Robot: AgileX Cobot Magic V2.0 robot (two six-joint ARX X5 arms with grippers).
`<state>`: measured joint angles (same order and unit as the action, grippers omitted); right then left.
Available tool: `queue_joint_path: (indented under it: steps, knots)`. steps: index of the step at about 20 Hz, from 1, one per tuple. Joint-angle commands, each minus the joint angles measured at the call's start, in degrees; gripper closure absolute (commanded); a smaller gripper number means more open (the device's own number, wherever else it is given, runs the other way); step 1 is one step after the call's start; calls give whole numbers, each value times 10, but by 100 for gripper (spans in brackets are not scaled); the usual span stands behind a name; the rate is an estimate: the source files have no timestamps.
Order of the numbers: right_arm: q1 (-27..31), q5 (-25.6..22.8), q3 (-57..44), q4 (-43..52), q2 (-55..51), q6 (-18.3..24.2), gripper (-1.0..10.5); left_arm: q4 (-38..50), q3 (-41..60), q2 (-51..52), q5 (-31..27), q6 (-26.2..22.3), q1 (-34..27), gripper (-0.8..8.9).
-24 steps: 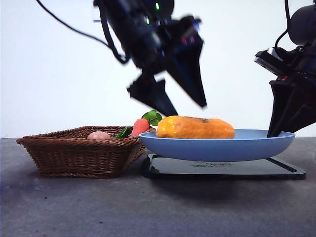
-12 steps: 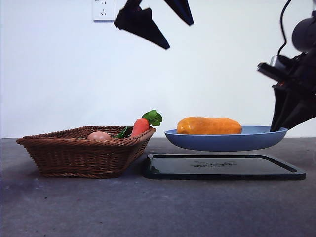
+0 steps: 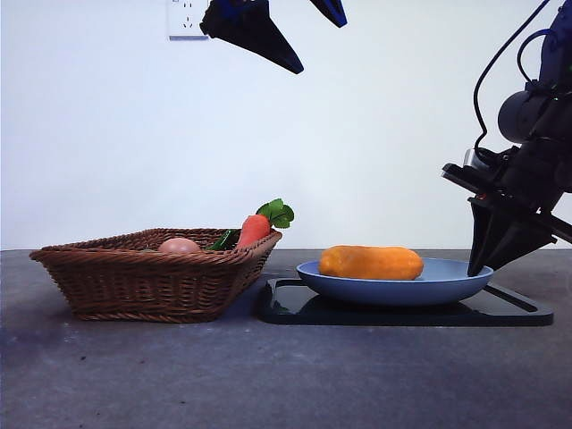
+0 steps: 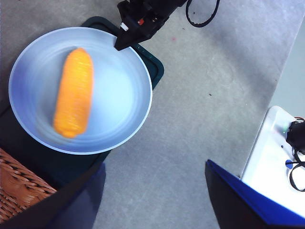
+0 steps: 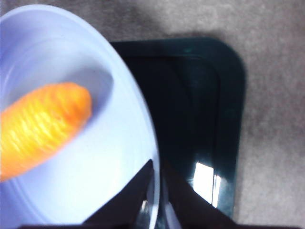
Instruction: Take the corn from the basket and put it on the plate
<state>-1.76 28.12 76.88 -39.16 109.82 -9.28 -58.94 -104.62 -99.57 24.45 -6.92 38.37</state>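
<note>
On plate (image 3: 447, 284): corn (image 3: 371, 263) | right tool (image 5: 155, 191) pinching plate rim | left tool (image 3: 284, 31) spread, empty

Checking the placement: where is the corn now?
In the front view, the corn lies in the plate on the tray, right of the basket.
</note>
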Motion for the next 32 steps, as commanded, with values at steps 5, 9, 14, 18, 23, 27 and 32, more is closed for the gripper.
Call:
queue_joint_path:
  steps: [5, 9, 14, 18, 23, 27, 32]
  knots:
    - [-2, 4, 14, -3, 9, 12, 755, 3, -17, -1, 4, 1, -1, 475]
    - [2, 0, 14, -12, -16, 13, 719, 2, -17, -1, 4, 1, -2, 475]
    - [9, -53, 14, -61, -113, 26, 719, 2, -17, -1, 4, 1, -2, 475]
    - [-7, -52, 13, -138, -218, 50, 720, 2, -17, -1, 4, 1, -2, 475]
    - [-84, -57, -19, -158, -341, 57, 722, -7, -17, -1, 4, 1, -3, 477]
    - [-151, -58, -115, -116, -425, 51, 749, -15, -17, -1, 4, -1, -6, 484]
    - [-172, -59, -227, -65, -482, 47, 866, -16, -17, -1, 4, -1, -9, 629]
